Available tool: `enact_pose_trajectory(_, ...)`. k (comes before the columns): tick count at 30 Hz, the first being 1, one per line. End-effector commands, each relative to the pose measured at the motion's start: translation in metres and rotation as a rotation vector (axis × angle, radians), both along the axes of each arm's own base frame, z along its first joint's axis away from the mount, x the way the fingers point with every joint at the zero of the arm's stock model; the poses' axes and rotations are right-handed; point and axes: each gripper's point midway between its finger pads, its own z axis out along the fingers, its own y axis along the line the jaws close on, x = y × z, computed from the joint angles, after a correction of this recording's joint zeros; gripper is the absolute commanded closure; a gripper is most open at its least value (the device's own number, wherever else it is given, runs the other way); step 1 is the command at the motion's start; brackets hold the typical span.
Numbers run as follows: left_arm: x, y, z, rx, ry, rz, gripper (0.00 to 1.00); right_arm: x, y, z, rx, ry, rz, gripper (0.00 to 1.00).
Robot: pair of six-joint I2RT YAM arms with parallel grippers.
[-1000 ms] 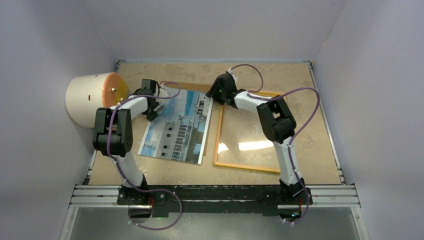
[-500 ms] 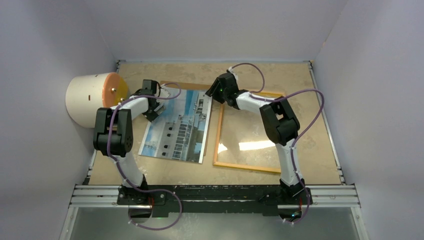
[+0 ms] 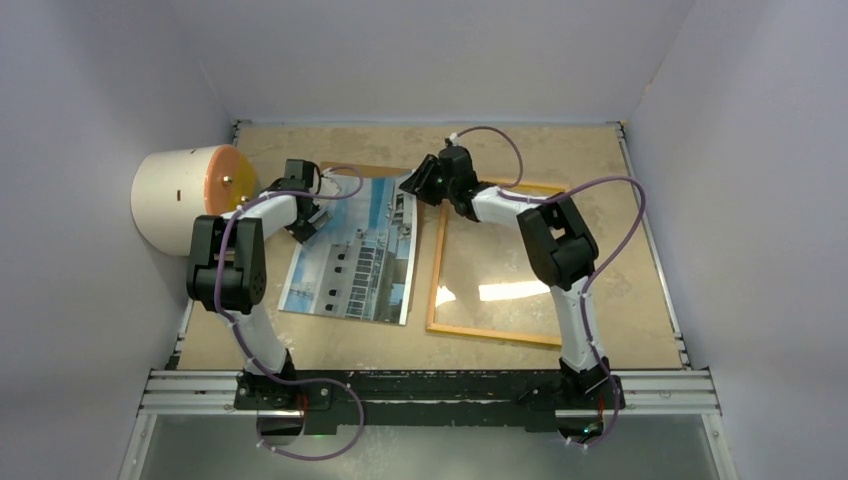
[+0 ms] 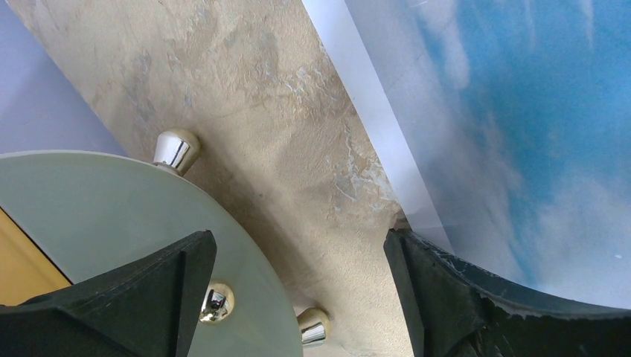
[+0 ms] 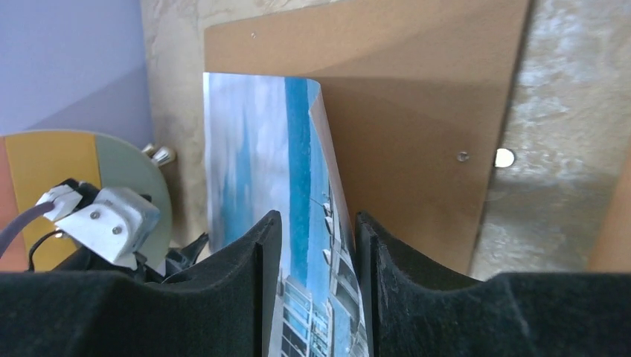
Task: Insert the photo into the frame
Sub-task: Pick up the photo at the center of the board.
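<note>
Nearest the arm bases, the frame (image 3: 490, 337) lies flat on the tabletop (image 3: 620, 290), right of centre. Its pane catches a bright reflection and nothing lies inside it. Just beside its left rail lies the photo (image 3: 350, 270), building end near and sky end far. It is slightly skewed and not yet in the frame.

Further back, at the photo's far left edge, the left end effector (image 4: 298, 253) sits low over the tabletop with its fingers spread wide and gripping nothing. One finger (image 4: 461, 297) overlaps the photo's white border, and the other stands over the pale disc (image 4: 97, 216) of the white drum (image 3: 175, 200) at the left wall.

At the photo's far right corner, the right end effector (image 5: 316, 223) has its fingers close together with the curled, raised edge of the print running up between them. A narrow gap shows on either side of the sheet, so I cannot tell whether it is pinched or only bracketed. Beyond that corner the brown backing board (image 5: 417, 97) lies flat, with the photo's far end resting partly on it.

The step in hand looks like getting hold of the photo by that lifted corner. The next move probably calls for a firm pinch on the border, with the left finger clear of the print. The sheet then has to be lifted and carried right over the frame's left rail. A glossy print held by one corner is likely to sag, so it will need squaring with the rails as it comes down onto the pane.
</note>
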Motion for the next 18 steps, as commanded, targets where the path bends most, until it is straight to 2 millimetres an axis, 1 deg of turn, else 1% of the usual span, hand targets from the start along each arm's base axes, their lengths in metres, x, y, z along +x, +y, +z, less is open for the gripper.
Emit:
enact_pose_trajectory(1,-0.012,-0.007,-0.023,-0.044,0.067,-0.016,0.08,0.002,0.019,0.011,0.085,-0.019,0.077,0.57)
enact_pose_trajectory(3,-0.011,-0.007,-0.021,-0.042,0.064,-0.017,0.08,0.002,0.017,0.008,0.084,-0.012,0.076,0.63)
enact_pose_trajectory(5,-0.011,-0.006,-0.019,-0.040,0.062,-0.017,0.08,0.001,0.017,0.009,0.090,-0.011,0.077,0.73)
enact_pose_trajectory(7,-0.009,-0.006,-0.016,-0.041,0.057,-0.013,0.08,0.001,0.016,0.015,0.088,-0.022,0.081,0.84)
enact_pose_trajectory(8,-0.008,-0.005,-0.013,-0.048,0.052,-0.008,0.08,0.001,0.016,0.019,0.087,-0.029,0.084,0.87)
enact_pose_trajectory(9,-0.005,-0.004,-0.008,-0.060,0.043,-0.001,0.07,0.001,0.016,0.025,0.086,-0.042,0.088,0.88)
enact_pose_trajectory(10,-0.004,-0.002,-0.002,-0.077,0.040,0.012,0.05,0.002,0.016,0.033,0.086,-0.058,0.088,0.87)
enact_pose_trajectory(11,-0.001,-0.001,0.008,-0.102,0.023,0.020,0.02,0.002,0.015,0.042,0.086,-0.075,0.086,0.83)
enact_pose_trajectory(12,0.003,0.001,0.021,-0.127,-0.004,0.024,0.01,0.004,0.014,0.055,0.085,-0.102,0.084,0.82)
enact_pose_trajectory(13,0.007,0.000,0.035,-0.151,-0.030,0.021,0.00,0.004,0.013,0.069,0.086,-0.133,0.088,0.87)
enact_pose_trajectory(14,0.010,-0.001,0.049,-0.164,-0.052,0.015,0.00,0.002,0.012,0.082,0.091,-0.153,0.095,1.00)
enact_pose_trajectory(16,0.012,-0.004,0.074,-0.183,-0.086,0.010,0.00,-0.005,0.012,0.109,0.117,-0.182,0.123,1.00)
enact_pose_trajectory(18,0.012,-0.010,0.092,-0.217,-0.098,0.002,0.00,-0.010,0.006,0.141,0.134,-0.226,0.143,1.00)
